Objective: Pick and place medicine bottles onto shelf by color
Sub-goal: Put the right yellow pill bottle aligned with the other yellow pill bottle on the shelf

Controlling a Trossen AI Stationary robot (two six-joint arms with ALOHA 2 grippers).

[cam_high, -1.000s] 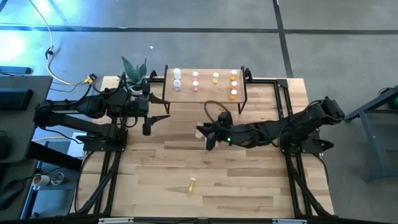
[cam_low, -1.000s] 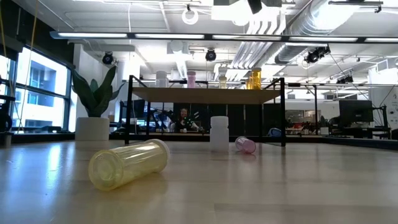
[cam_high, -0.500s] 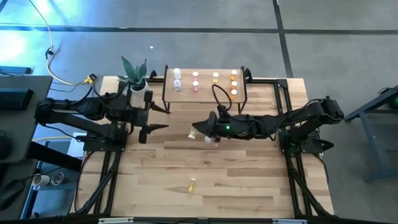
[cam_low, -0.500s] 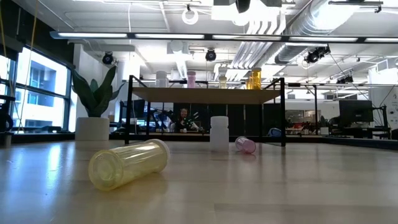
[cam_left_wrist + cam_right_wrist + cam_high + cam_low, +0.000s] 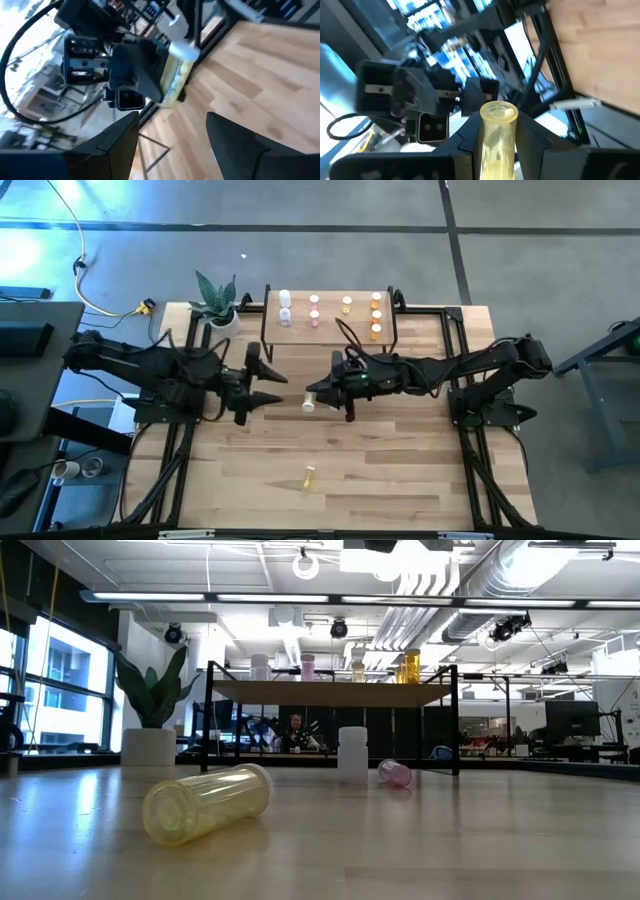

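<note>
Both arms meet in front of the shelf (image 5: 330, 330), over the middle of the tabletop (image 5: 400, 470). The right pincer (image 5: 318, 398) is clamped on a pale yellow bottle (image 5: 497, 137); its long axis runs out past the fingertips, bottom end leading, straight toward the left arm. The left pincer (image 5: 268, 385) faces it from just beside, fingers (image 5: 118, 145) spread wide and holding nothing. Up on the shelf, bottles stand upright in columns: white (image 5: 285, 307), pink (image 5: 314, 310), yellow (image 5: 347, 304), orange (image 5: 376, 315). Well in front of the shelf, near the tabletop's front edge, another yellow bottle (image 5: 208, 802) lies on its side. In front of the shelf a white bottle (image 5: 352, 753) stands upright, with a pink one (image 5: 395, 773) lying beside it.
</note>
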